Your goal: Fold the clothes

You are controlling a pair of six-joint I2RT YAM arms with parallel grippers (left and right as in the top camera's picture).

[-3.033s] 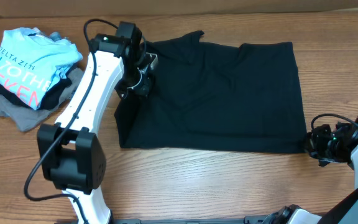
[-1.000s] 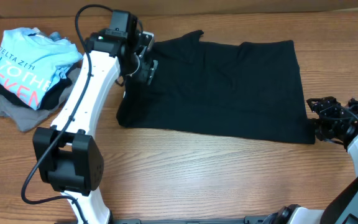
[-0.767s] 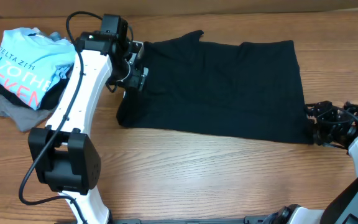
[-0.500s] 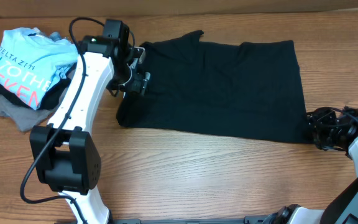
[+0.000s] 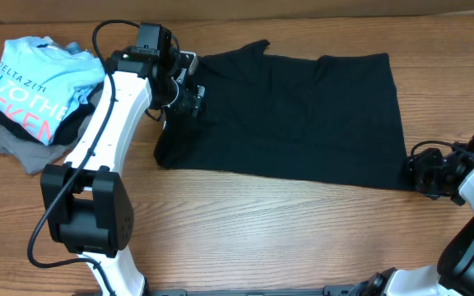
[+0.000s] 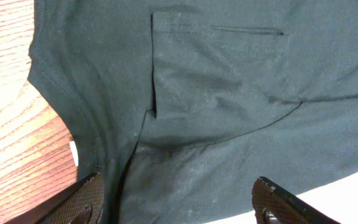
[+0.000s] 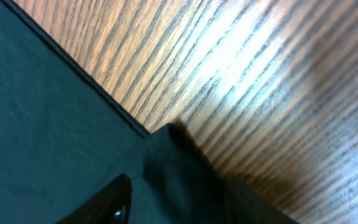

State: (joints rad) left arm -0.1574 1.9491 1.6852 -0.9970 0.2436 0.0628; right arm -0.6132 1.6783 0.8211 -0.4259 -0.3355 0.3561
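Left gripper (image 6: 178, 185): jaws wide apart, holding nothing, well above the black shirt (image 5: 295, 115) by its sleeve. Right gripper (image 7: 176, 190): jaws partly apart, straddling the shirt's hem corner. The shirt lies flat on the wooden table (image 5: 303, 238); a clothes pile (image 5: 35, 90) sits beyond its sleeve end.

Corner of black shirt (image 7: 55, 124) on wood-grain table (image 7: 260, 68), hem running diagonally, gripper fingertip (image 7: 115, 202) over fabric at bottom

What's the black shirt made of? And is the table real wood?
The black T-shirt looks like soft, matte knit cloth, maybe cotton: it wrinkles and has stitched seams. The table looks like smooth, slightly shiny wood with grain lines, though it could be laminate.
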